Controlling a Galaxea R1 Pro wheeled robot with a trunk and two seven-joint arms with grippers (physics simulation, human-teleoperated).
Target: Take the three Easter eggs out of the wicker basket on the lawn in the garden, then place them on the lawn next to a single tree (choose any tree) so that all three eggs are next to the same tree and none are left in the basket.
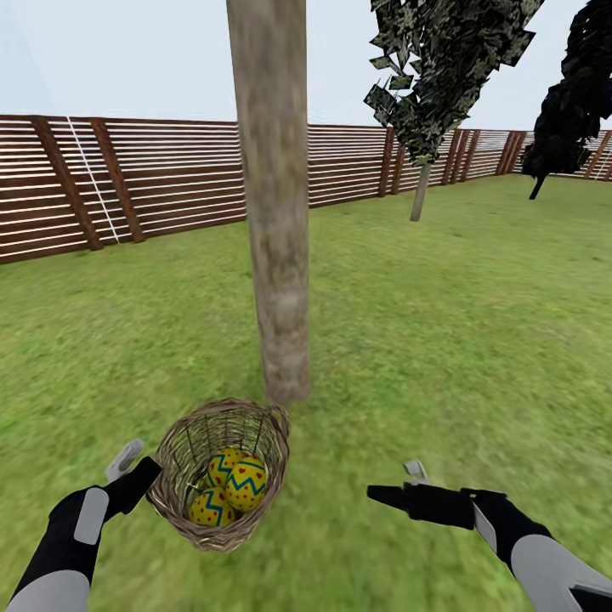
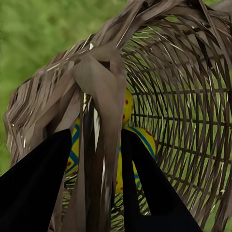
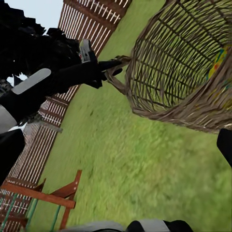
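The wicker basket (image 1: 191,450) hangs tilted just off the lawn (image 1: 467,340), right in front of the thick grey-brown tree trunk (image 1: 276,212). Three yellow Easter eggs lie inside it: one (image 1: 248,483) in front, one (image 1: 212,508) lower left, one (image 1: 223,461) behind. My left gripper (image 1: 146,473) is shut on the basket's loop handle (image 2: 104,96), with a black finger (image 2: 38,179) on each side of it. An egg (image 2: 141,140) shows through the weave. My right gripper (image 1: 393,480) stands open to the basket's right, a little apart from it, with nothing in it. In the right wrist view the basket (image 3: 164,63) hangs from the left gripper (image 3: 108,65).
A brown slatted fence (image 1: 127,187) runs along the back. Two thin-trunked dark-leaved trees stand far right, one (image 1: 421,93) nearer and one (image 1: 565,110) by the fence. Part of a wooden playset (image 3: 43,195) shows in the right wrist view. Open grass spreads around the trunk.
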